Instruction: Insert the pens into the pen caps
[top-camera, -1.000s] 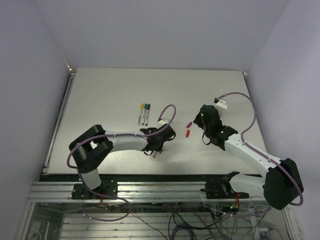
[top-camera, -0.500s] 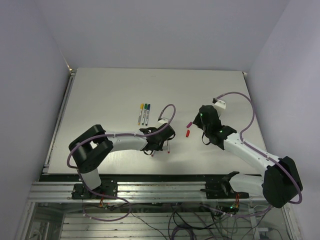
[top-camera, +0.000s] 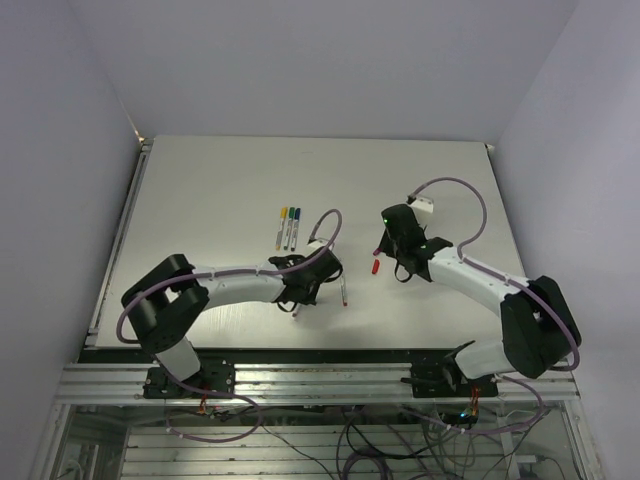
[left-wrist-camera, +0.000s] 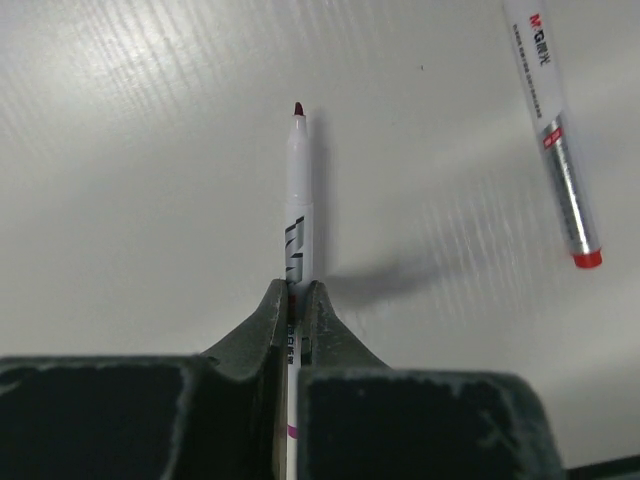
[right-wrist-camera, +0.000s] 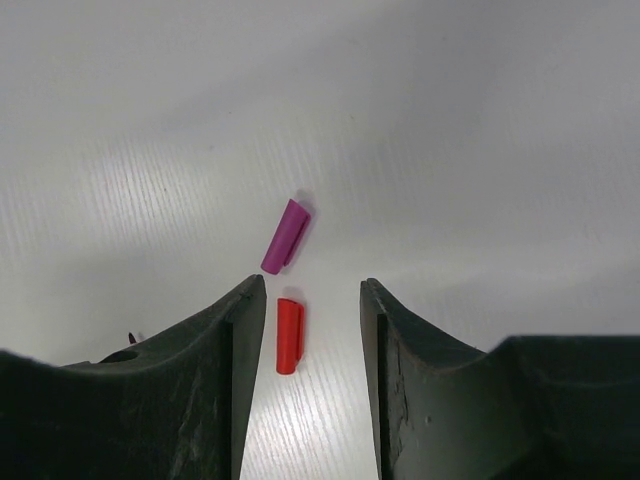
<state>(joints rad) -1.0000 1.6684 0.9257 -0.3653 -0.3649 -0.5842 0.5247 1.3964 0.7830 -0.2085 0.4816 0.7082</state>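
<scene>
one pen (left-wrist-camera: 298, 200), tip probably purple, clamped in left gripper (left-wrist-camera: 297, 300), nib forward for capping; purple cap (right-wrist-camera: 286, 236) and red cap (right-wrist-camera: 289, 336) lie beneath right gripper (right-wrist-camera: 312, 290), spread wide to pick one; red pen (left-wrist-camera: 553, 130) loose nearby.

White table (top-camera: 200, 180) enclosed by pale lavender walls (top-camera: 300, 60).

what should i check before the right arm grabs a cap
1. Left gripper shut on the held pen: ok.
2. Held pen's tip uncapped: ok.
3. Right gripper open: ok.
4. Red cap framed between its fingers in the wrist view, purple cap just beyond: ok.
5. That cap matches the held pen's colour: cannot tell.
6. Loose pen lies apart from the held pen: ok.
</scene>
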